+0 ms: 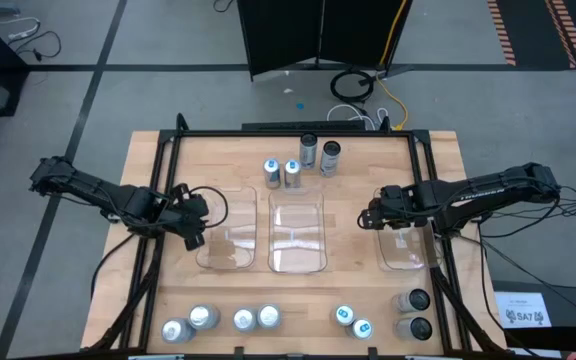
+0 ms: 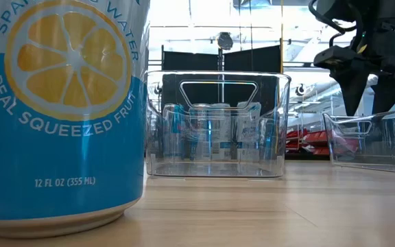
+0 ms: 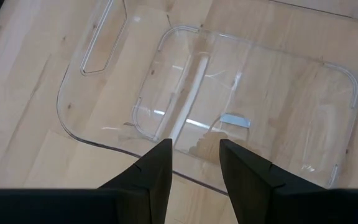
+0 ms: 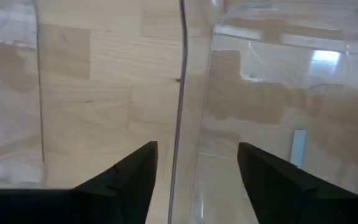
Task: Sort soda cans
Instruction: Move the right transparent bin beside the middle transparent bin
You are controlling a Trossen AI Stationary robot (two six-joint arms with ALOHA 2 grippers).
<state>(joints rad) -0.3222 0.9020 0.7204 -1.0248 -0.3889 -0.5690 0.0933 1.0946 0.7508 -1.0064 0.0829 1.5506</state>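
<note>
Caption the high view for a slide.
Three empty clear bins mid-table, soda cans grouped along both table edges, both arms hovering over the outer bins.

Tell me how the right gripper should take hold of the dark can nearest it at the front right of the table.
Grip the dark can across its round side wall, coming straight down from above: it stands upright. Its twin sits close in front, so close the fingers left-right. The right gripper hangs over the right bin.

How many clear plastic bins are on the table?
3, in a row across the table's middle: left bin, middle bin, right bin.
</note>
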